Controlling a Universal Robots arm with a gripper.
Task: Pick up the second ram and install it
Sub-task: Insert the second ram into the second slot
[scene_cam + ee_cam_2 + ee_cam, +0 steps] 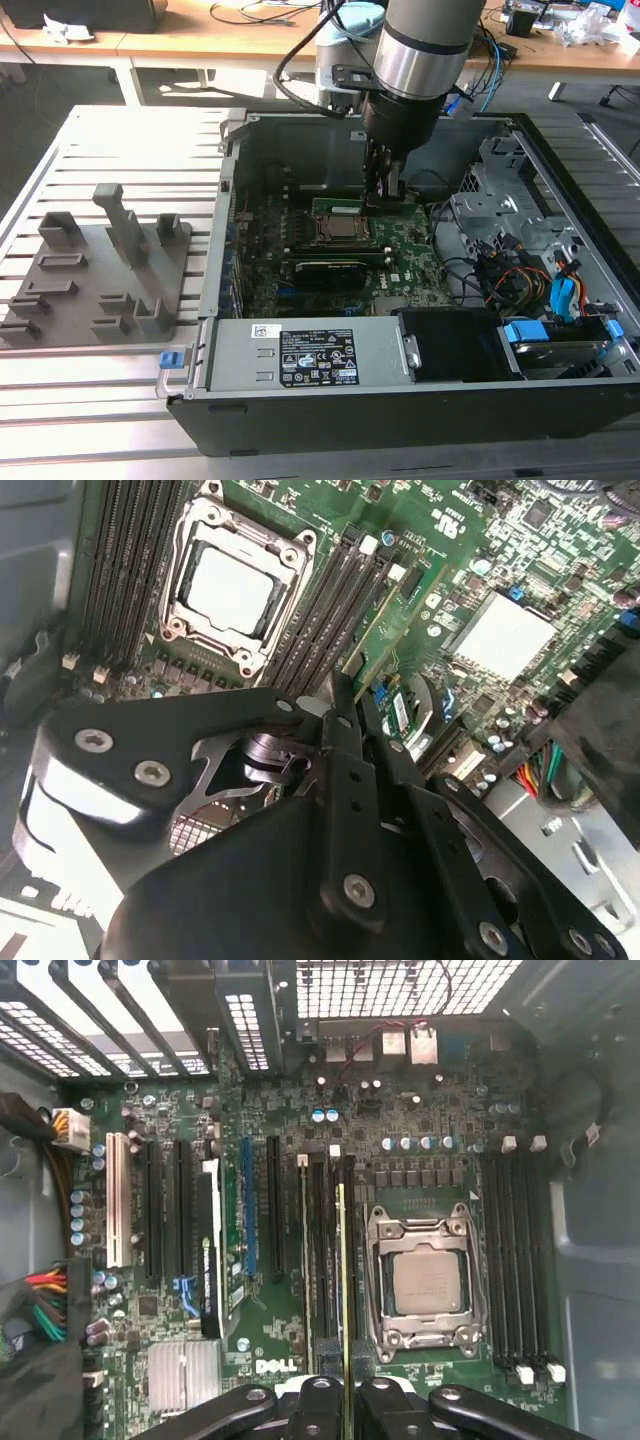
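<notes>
The second ram [341,1280] stands on edge, a thin green stick pinched between the fingers of the gripper [340,1392]. In the first wrist view it lines up along the dark memory slots [325,1260] just at 9 o'clock of the CPU socket [427,1282]. In the exterior view the gripper [385,185] reaches down inside the open computer case [330,385], at about 1 to 2 o'clock of the socket there.

As a judgement, the pick-up is done and the stick is over or in its slot. Whether it is fully seated cannot be told, so pressing home and release appear left.

The motherboard [410,255] lies flat in the case, which rests on a slatted metal table [130,130]. The grey holder tray [100,270] sits at 9 o'clock of the case, with a wooden bench [200,40] and cables behind.
</notes>
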